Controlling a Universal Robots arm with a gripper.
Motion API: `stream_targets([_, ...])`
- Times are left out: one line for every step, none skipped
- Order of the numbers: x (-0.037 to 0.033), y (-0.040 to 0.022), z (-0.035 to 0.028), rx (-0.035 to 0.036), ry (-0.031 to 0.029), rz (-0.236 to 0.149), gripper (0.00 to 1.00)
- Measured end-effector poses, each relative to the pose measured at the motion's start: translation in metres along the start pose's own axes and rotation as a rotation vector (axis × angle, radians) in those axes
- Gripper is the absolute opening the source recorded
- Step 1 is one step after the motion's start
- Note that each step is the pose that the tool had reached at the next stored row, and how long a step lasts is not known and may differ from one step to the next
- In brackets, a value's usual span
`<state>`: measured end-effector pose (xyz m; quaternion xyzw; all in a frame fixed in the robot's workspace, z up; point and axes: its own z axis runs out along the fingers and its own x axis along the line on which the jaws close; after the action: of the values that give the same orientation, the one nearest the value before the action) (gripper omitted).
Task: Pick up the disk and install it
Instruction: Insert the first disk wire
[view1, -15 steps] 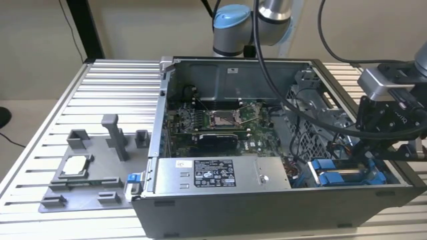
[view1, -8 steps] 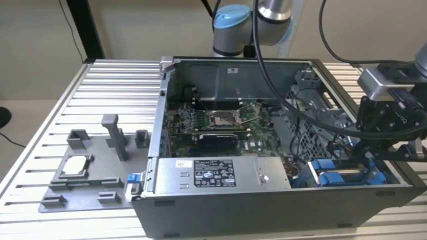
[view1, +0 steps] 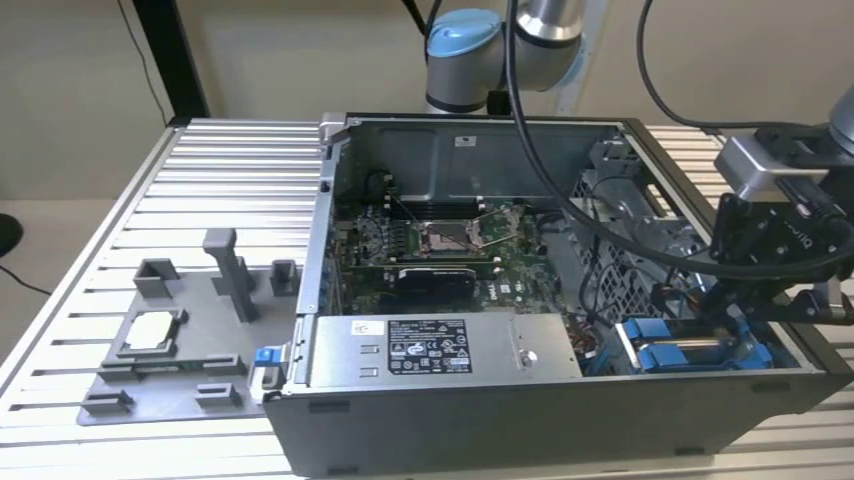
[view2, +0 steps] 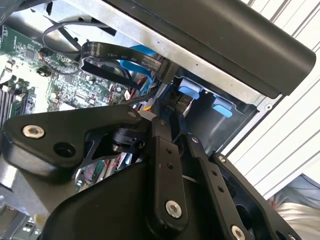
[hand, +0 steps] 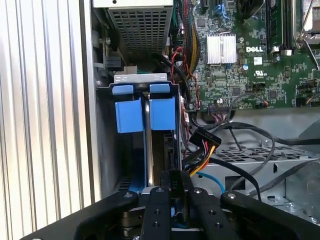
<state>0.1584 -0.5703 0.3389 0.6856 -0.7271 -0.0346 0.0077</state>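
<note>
The disk (hand: 148, 150) stands on edge in the drive bay at the case's corner, silver metal between the blue carrier's two tabs (hand: 162, 112). In the exterior view the disk (view1: 683, 352) lies low at the exterior view's right, beside the grey power supply. My gripper (hand: 173, 179) reaches down into the bay at the disk's end away from the tabs. Its fingers (hand: 165, 182) are pressed close together and look shut. I cannot tell whether they clamp the carrier. In the second wrist view the gripper (view2: 172, 112) sits just short of a blue tab (view2: 190, 90).
Black, red and orange cables (hand: 210, 150) loop close beside the bay. The green motherboard (view1: 427, 245) and the grey power supply (view1: 427, 345) fill the case. A grey fixture plate (view1: 174, 350) with a small silver chip lies on the slatted table at the exterior view's left.
</note>
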Motion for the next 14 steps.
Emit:
stream_targets([0.0000, 0.0000, 0.0002, -0.0008, 0.0002, 0.000, 0.00])
stream_targets([0.0000, 0.0000, 0.0003, -0.0007, 0.0003, 0.000, 0.00])
stream_targets([0.0000, 0.0000, 0.0003, -0.0008, 0.0004, 0.000, 0.00])
stream_targets([0.0000, -0.0001, 0.0003, -0.0008, 0.0004, 0.000, 0.00])
stream_targets([0.0000, -0.0002, 0.0004, -0.0009, 0.0003, 0.000, 0.00])
stream_targets([0.0000, -0.0005, 0.0005, -0.0010, 0.0001, 0.000, 0.00])
stream_targets([-0.0001, -0.0008, 0.0005, -0.0010, 0.0001, 0.000, 0.00])
stream_targets([-0.0001, -0.0013, 0.0004, -0.0008, 0.0001, 0.000, 0.00])
stream_targets([-0.0001, -0.0017, 0.0004, -0.0008, 0.0001, 0.000, 0.00])
stream_targets([-0.0001, -0.0019, 0.0004, -0.0008, 0.0002, 0.000, 0.00])
stream_targets([-0.0001, -0.0019, 0.0003, -0.0008, 0.0002, 0.000, 0.00])
stream_targets([-0.0001, -0.0019, 0.0003, -0.0008, 0.0003, 0.000, 0.00])
stream_targets([-0.0001, -0.0020, 0.0003, -0.0008, 0.0002, 0.000, 0.00])
stream_targets([-0.0001, -0.0020, 0.0004, -0.0008, 0.0003, 0.000, 0.00])
